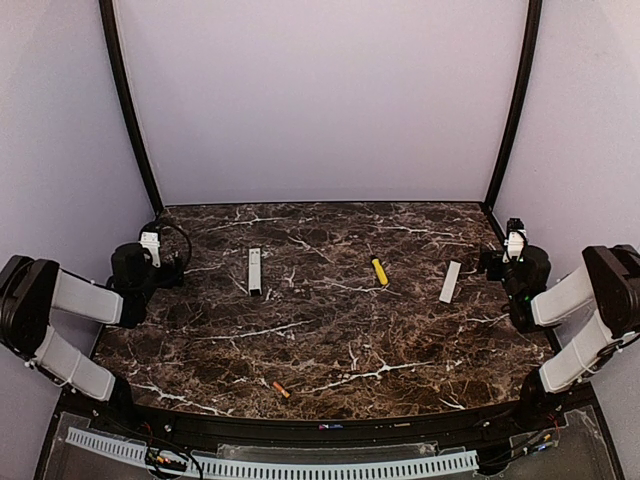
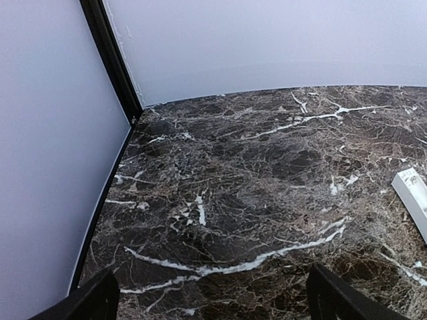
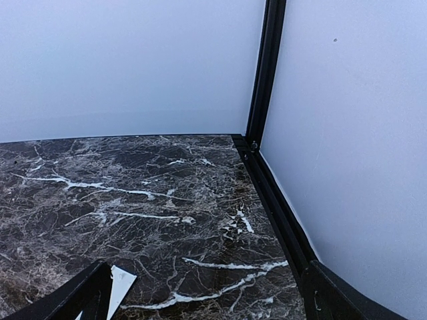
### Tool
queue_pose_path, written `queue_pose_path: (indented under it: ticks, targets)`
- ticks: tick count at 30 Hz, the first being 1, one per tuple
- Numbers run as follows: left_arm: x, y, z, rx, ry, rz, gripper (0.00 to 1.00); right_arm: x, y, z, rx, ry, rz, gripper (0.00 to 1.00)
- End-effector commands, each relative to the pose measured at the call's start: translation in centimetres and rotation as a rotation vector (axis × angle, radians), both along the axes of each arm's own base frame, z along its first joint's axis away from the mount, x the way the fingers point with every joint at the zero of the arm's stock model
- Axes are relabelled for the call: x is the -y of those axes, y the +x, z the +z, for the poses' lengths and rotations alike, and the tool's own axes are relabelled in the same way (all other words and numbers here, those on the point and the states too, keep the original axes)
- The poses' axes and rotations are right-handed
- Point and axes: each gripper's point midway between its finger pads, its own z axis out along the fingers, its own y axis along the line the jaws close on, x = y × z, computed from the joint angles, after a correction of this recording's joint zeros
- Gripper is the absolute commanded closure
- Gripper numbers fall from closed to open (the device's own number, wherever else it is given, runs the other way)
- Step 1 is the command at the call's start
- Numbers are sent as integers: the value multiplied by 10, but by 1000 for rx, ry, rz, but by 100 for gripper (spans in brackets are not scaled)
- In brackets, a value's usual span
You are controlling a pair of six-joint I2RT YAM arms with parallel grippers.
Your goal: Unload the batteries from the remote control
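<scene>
- Two arms sat at opposite sides of the table (image 1: 330,335), and neither one had anything in it.
- Over on the far left, the left gripper (image 1: 158,252) hung above the marble with its jaws spread wide, holding nothing. On its wrist cam the fingers (image 2: 93,300) sat in the bottom corners with just bare marble between them.
- Same deal on the far right: the right gripper (image 1: 512,250) was wide open and empty, pointed at the back right corner.
- As for the remote (image 1: 254,271), it lay flat left of centre, well apart from the left gripper. Its long side pointed roughly away from the arms and its near end looked darker. One white end of it poked into the right edge of the left wrist cam.
- Honestly couldn't tell from where I stood whether anything was sitting inside it.
- Only one battery (image 1: 280,390) was easy to spot. It was a tiny orange one lying loose near the front edge, a bit left of the middle, at a slant and well apart from the remote.
- Right of centre lay the yellow screwdriver (image 1: 380,271), between the remote and the cover (image 1: 450,282).
- That cover was a pale strip lying near the right gripper, slightly tilted. On the right wrist cam a corner of it showed just beside one finger.
</scene>
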Motion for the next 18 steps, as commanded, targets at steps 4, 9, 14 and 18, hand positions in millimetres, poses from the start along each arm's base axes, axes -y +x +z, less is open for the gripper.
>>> queue_pose_path:
  ticks: [4, 9, 14, 18]
  targets:
    - [-5, 10, -13, 29, -14, -25, 2, 3, 4, 4, 15, 10, -8, 1]
    - [0, 7, -18, 38, -25, -63, 2, 3, 4, 4, 15, 10, -8, 1]
    - [1, 4, -18, 73, -22, -79, 1, 3, 4, 4, 16, 9, -9, 1]
    - [1, 3, -18, 74, -18, -78, 1, 3, 4, 4, 14, 9, -8, 1]
